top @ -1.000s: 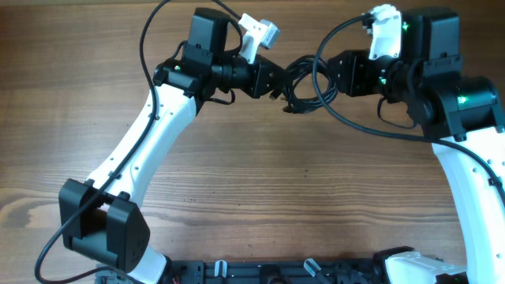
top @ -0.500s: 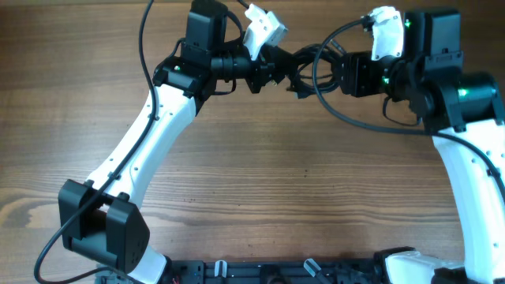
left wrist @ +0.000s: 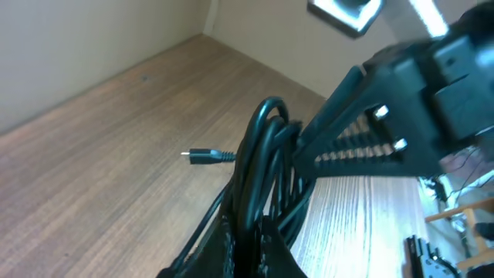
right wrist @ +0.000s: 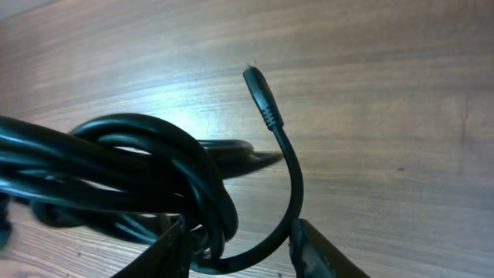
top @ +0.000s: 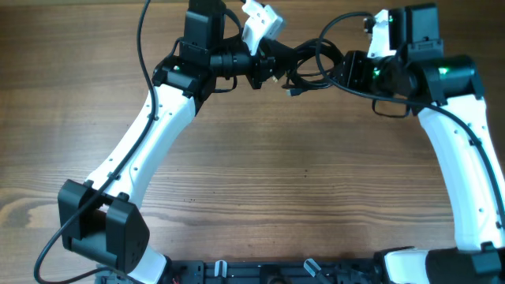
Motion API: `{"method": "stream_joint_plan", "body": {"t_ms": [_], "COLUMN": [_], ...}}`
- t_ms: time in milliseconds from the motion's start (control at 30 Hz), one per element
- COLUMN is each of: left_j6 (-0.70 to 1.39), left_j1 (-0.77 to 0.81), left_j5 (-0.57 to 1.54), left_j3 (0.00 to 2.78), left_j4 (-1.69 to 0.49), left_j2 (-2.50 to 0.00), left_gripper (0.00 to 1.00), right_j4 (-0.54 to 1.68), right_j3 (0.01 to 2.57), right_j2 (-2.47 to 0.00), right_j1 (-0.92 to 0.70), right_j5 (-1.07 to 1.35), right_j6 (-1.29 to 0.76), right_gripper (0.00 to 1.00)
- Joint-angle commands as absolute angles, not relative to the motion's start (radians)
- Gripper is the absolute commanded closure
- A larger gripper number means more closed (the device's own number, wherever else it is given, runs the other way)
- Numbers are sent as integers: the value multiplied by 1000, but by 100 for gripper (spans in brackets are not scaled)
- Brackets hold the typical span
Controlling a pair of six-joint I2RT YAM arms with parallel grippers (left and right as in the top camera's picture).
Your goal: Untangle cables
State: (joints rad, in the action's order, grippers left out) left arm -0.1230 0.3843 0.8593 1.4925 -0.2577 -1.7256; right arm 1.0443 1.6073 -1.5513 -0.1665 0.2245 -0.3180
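Black cables (top: 304,69) hang as one knotted bundle above the wooden surface (top: 260,173), on its far side, strung between your two arms. Your left gripper (top: 274,71) is clamped on one end of the bundle. Your right gripper (top: 333,69) has its fingers (right wrist: 316,251) either side of the loops, but you cannot tell whether they press. One plug (right wrist: 258,91) sticks out free.

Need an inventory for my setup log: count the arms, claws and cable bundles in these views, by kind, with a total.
Robot arms: 2, the left arm and the right arm
Claws: 2, the left claw and the right claw, only the left gripping the bundle
Knotted cable bundle: 1
Total: 5
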Motion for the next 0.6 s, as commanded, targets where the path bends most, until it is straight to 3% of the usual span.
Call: {"method": "stream_joint_plan", "body": {"t_ms": [0,167,300,567], "left_j6": [1,44,107,184], "left_j1": [384,384,384,384], "left_j5": [897,897,897,897], "left_j3": [1507,1507,1507,1507], "left_j4": [-247,-259,-289,-416], "left_j2": [-1687,-1687,-1687,-1687], "left_gripper": [96,96,96,96], "right_j4": [1048,1032,989,947], "right_j3": [1615,1615,1616,1615], "right_j2": [-1585,-1584,-1559,-1485], "right_j1": [-165,-165,-165,-165], "right_j5": [250,302,451,458], "right_j6": [-341,-274,-157,-234], "right_gripper": [60,71,69,60]}}
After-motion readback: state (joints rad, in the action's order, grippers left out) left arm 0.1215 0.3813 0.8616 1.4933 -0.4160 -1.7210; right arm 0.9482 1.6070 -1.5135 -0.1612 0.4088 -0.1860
